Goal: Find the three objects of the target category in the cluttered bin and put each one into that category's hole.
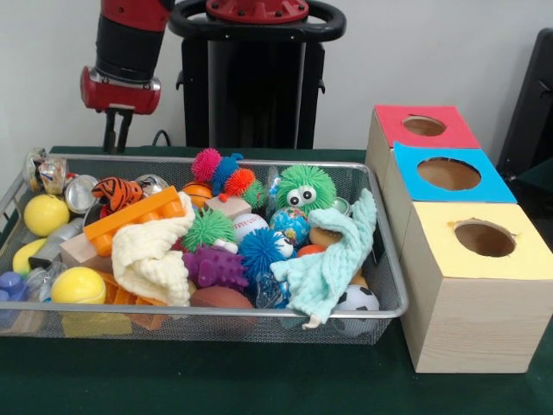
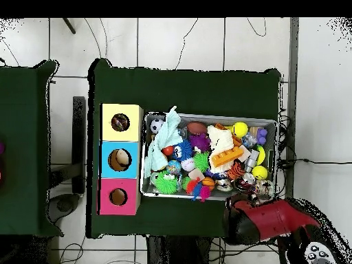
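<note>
The wire mesh bin (image 1: 386, 259) sits on the green table, packed with toys; it also shows in the overhead view (image 2: 206, 115). No heart-printed cloth shows among the clutter in either view. The yellow-faced box's hole (image 1: 484, 238) is nearest the camera, to the right of the bin; from overhead, the hole (image 2: 120, 122) has something dark inside. My gripper (image 1: 118, 138) hangs shut and empty above the table just behind the bin's far left corner.
A mint-green cloth (image 1: 324, 268) drapes over the bin's right front. A cream-yellow cloth (image 1: 155, 255) lies left of centre beside an orange brick (image 1: 138, 216). Blue-faced (image 1: 449, 173) and red-faced (image 1: 423, 126) boxes stand behind the yellow one. My red arm (image 2: 268, 220) reaches over the table edge.
</note>
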Controlling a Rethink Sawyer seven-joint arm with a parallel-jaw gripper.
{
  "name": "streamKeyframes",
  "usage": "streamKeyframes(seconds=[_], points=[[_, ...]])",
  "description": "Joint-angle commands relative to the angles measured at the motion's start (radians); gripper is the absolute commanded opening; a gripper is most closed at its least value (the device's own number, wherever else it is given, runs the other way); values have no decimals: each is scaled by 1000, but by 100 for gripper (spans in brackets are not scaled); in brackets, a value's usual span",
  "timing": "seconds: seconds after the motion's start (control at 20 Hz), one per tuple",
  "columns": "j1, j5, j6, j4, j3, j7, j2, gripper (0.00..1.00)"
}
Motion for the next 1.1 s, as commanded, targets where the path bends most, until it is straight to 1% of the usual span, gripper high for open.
streamKeyframes(seconds=[0.05,0.2,0.4,0.6,0.85,1.0,1.1], points=[[3,-94,4,-79,-4,-30,110,0],[8,-128,-20,-108,-18,-2,151,0],[58,-189,-29,-149,-68,61,174,0],[86,-223,-49,-183,-96,89,193,0],[85,-249,-71,-218,-116,78,224,0],[76,-261,-73,-240,-123,63,242,0],[85,-272,-61,-262,-135,66,259,0]])
